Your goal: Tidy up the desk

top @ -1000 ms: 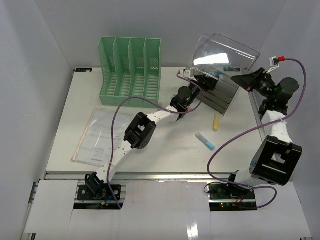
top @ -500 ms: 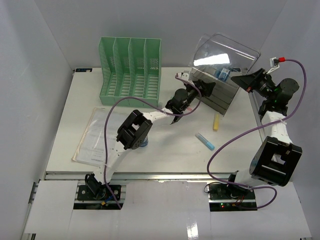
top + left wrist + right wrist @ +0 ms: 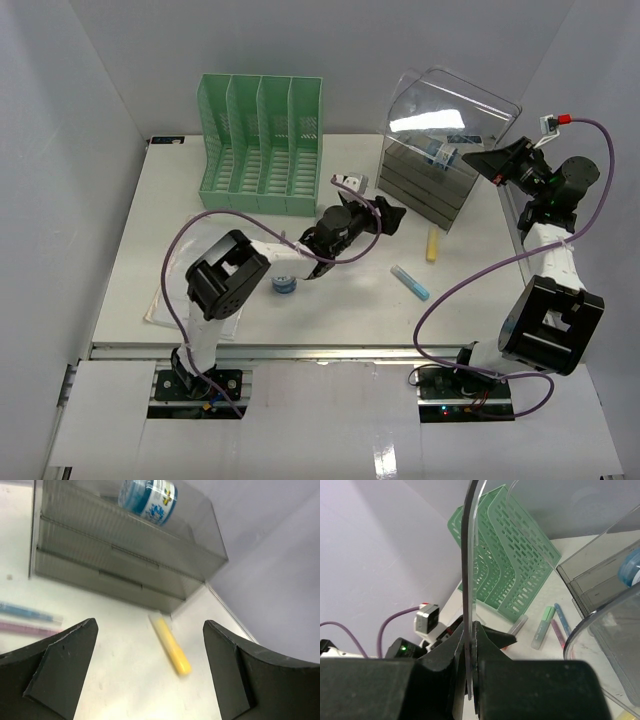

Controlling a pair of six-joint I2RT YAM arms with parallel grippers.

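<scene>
The white desk point(image 3: 350, 300) carries a grey drawer box point(image 3: 425, 185) at the back right, with a blue-and-white bottle point(image 3: 441, 152) lying in its top compartment. My right gripper point(image 3: 497, 160) is shut on the edge of the box's clear lid point(image 3: 450, 100), holding it raised; the wrist view shows the lid's edge point(image 3: 470, 580) pinched between the jaws point(image 3: 471, 630). My left gripper point(image 3: 388, 214) hovers open and holds nothing in front of the box. A yellow marker point(image 3: 172, 647) lies on the desk below it, ahead of its fingers.
A green file rack point(image 3: 262, 143) stands at the back left. Papers point(image 3: 175, 285) lie at the front left, with a blue tape roll point(image 3: 285, 285) beside them. A blue pen point(image 3: 410, 282) lies near the yellow marker point(image 3: 432, 243). Several pens point(image 3: 555, 622) lie between rack and box.
My left gripper has opened wide and pulled back out of the box toward the desk's middle, leaving the blue-and-white bottle in the top compartment. The right gripper still holds the lid.
</scene>
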